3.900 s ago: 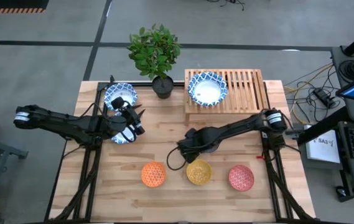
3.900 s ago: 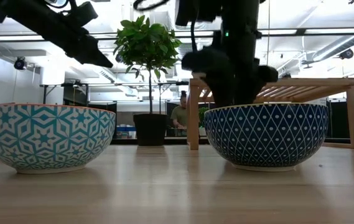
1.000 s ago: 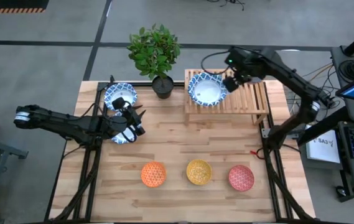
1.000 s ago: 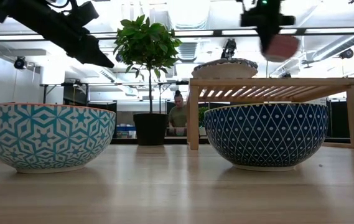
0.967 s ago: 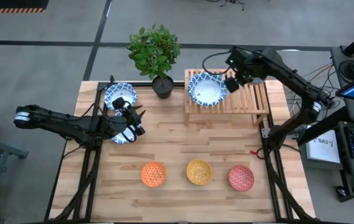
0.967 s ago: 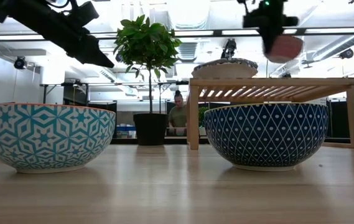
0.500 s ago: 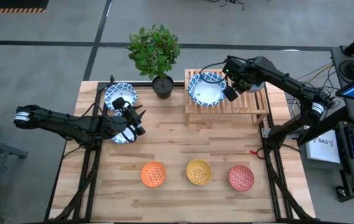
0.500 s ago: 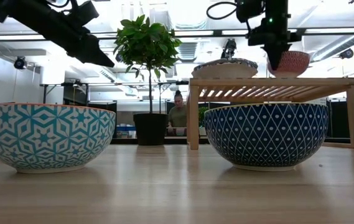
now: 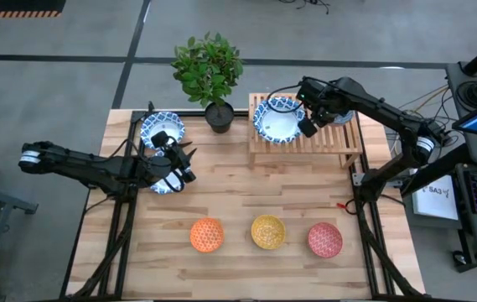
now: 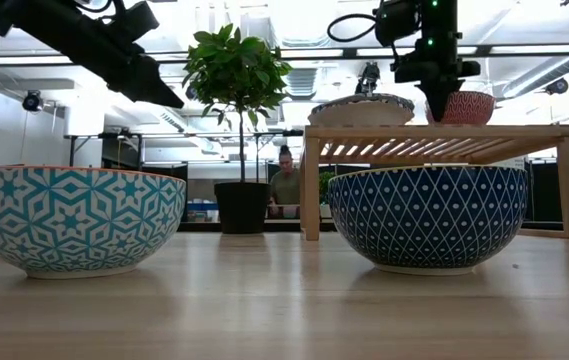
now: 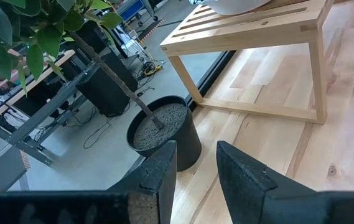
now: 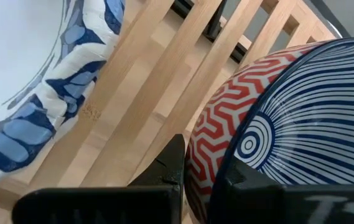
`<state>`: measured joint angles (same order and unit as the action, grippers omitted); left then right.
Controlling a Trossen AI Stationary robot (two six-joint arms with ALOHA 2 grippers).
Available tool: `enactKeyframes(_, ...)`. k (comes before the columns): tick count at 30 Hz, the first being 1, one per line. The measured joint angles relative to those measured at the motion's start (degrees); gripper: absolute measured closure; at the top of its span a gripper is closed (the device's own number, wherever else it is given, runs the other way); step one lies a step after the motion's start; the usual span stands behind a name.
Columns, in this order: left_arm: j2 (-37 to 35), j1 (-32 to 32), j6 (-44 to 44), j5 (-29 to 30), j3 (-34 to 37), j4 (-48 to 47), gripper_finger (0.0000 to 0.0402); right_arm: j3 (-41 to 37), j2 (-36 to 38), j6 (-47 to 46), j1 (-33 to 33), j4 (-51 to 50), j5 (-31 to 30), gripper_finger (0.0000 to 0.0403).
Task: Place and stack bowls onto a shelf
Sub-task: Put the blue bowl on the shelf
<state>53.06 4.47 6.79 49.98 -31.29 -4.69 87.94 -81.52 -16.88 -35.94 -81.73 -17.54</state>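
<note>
A small bowl (image 12: 270, 118), red zigzag outside and dark blue stripes inside, stands on its base on the slatted wooden shelf (image 9: 339, 134), to the right of a wide blue-and-white bowl (image 9: 279, 121). In the low view the small bowl (image 10: 464, 107) sits upright on the shelf top. My right gripper (image 9: 311, 125) is shut on its rim. My left gripper (image 9: 184, 164) hovers open over a blue-and-white bowl (image 9: 164, 181) at the table's left, holding nothing. Another such bowl (image 9: 162, 127) lies behind it. My right gripper pinches the small bowl's rim (image 12: 196, 155) on the side toward the wide bowl. One finger (image 12: 173, 163) is outside on the red wall, and the other is inside. The fingers come from above, pointing down (image 10: 434, 98). The bowl stands upright on the slats.
An orange bowl (image 9: 207, 235), a yellow bowl (image 9: 267, 231) and a pink-red bowl (image 9: 325, 240) stand in a row near the table's front edge. A potted plant (image 9: 210, 80) stands left of the shelf. The shelf's right half holds the small bowl.
My right gripper has come down with the small bowl. The bowl hung above the shelf before and now rests upright on the slats.
</note>
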Motion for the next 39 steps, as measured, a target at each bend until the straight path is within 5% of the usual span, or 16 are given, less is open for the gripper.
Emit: enactKeyframes(39,0.0,-0.02,0.0,0.0,0.04,-0.04,0.0304,-3.11,0.0,-1.09,0.05,1.83,3.36,0.036)
